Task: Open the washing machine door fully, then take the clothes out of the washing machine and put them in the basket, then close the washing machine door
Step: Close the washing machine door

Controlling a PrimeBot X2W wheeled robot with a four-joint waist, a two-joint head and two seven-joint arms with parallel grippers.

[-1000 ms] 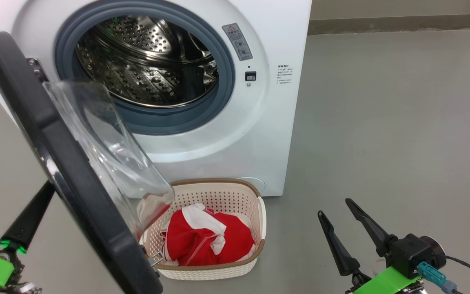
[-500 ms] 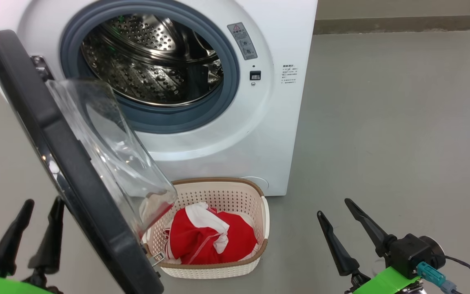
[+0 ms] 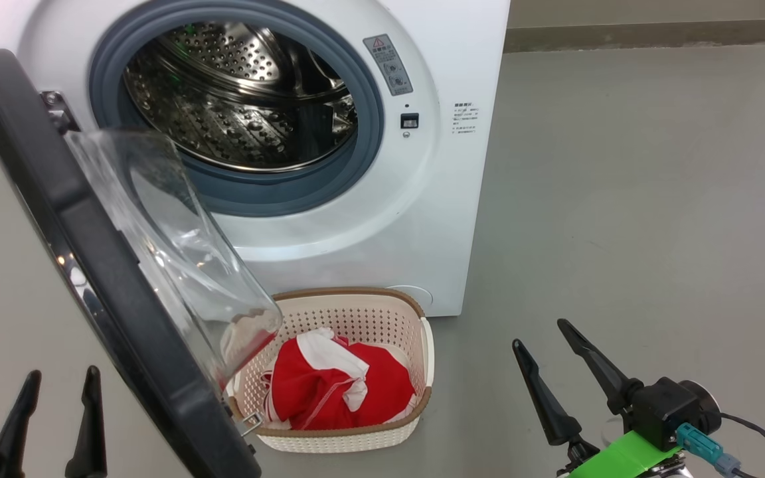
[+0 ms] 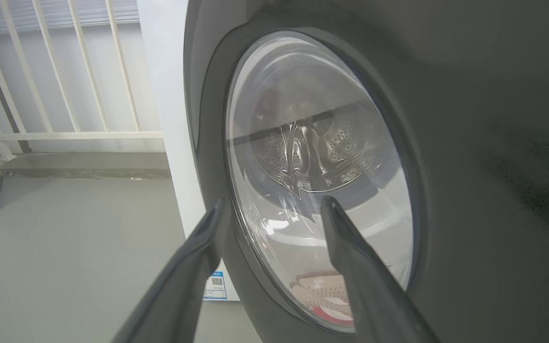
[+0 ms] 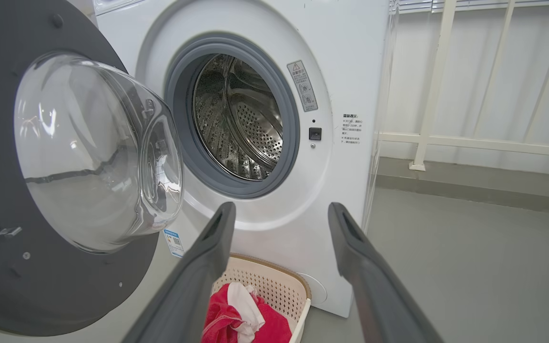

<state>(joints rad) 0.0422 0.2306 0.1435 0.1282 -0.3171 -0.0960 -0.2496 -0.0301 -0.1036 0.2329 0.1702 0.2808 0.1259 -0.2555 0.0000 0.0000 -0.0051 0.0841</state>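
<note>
Head view, lower left: the left gripper (image 3: 64, 372) is hovering with its two long dark fingers parted and nothing between them, just outside the large round door with a wide glossy black rim (image 3: 90, 265). The door is standing swung out on its left-hand hinge, its bulging clear glass bowl (image 3: 176, 239) facing the opening.

Left wrist view: the left gripper (image 4: 275, 201) is pointing at the door's (image 4: 446, 143) outer face. Whether the fingers are touching it cannot be told.

Next right, the big white front-loading washing machine (image 3: 422, 219) is showing its grey rubber gasket (image 3: 366, 153) and the bare metal of its perforated steel drum (image 3: 243, 113).

Below it, the small cream-white perforated plastic basket with a brown rim band (image 3: 356, 293) is sitting on the grey floor (image 3: 621, 199) just in front of the machine, partly under the glass bowl. The bright red clothes with white trim (image 3: 342, 392) are lying bunched inside the basket.

Far right, the right gripper (image 3: 540, 334) is hovering above the floor, fingers apart and holding nothing, apart from the basket.

Right wrist view: the right gripper (image 5: 281, 206) is pointing towards the machine's front.
</note>
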